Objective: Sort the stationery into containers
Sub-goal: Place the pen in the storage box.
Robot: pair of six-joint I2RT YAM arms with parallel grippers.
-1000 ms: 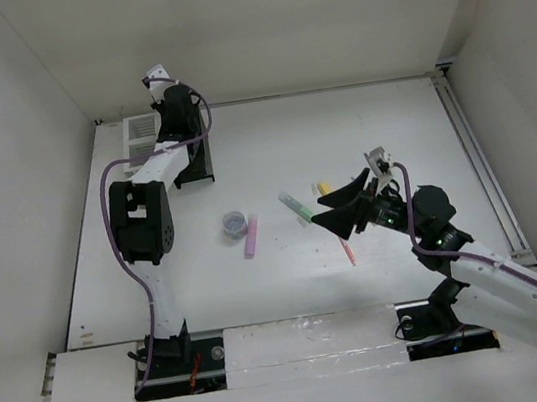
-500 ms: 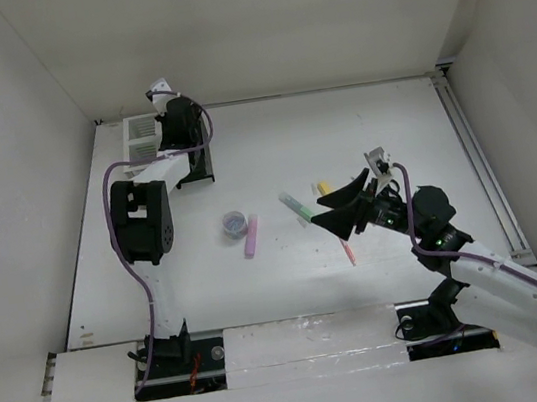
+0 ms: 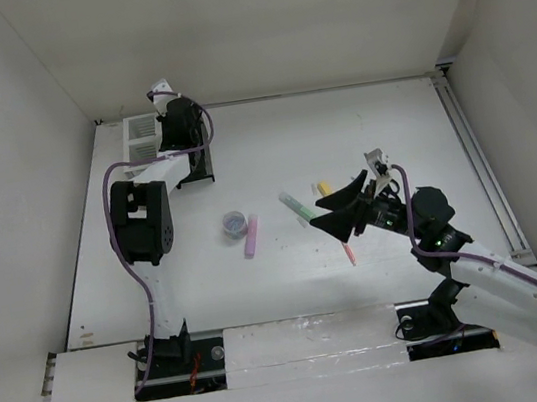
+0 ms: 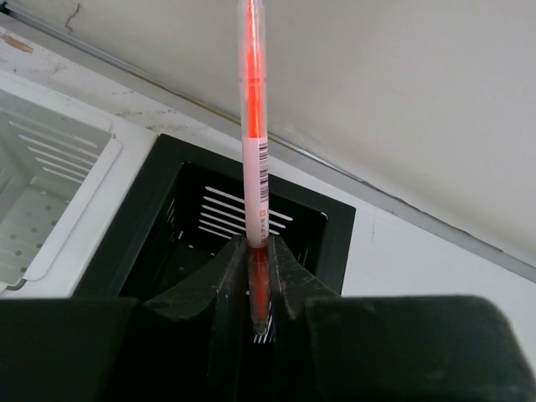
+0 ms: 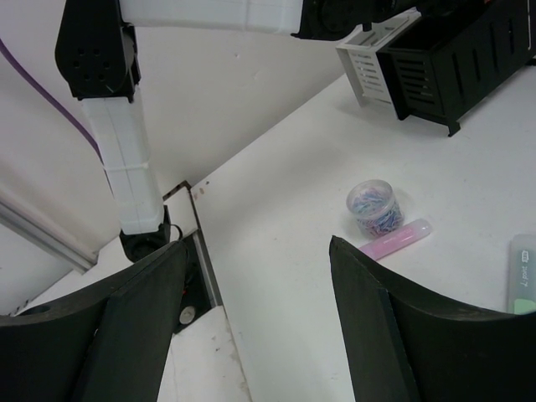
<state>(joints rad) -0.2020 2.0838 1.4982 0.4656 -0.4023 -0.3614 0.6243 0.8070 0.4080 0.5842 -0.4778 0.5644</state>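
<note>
Slim orange-red translucent pen (image 4: 254,159) pinched upright at lower end by left gripper (image 4: 257,280), held over black slatted square box (image 4: 138,226). White slatted box (image 4: 50,159) joined alongside. Right gripper (image 5: 257,251) spread wide, nothing held, above table. Risk: if pen released tilted or off-centre, rim could be struck and pen dropped outside.
</note>
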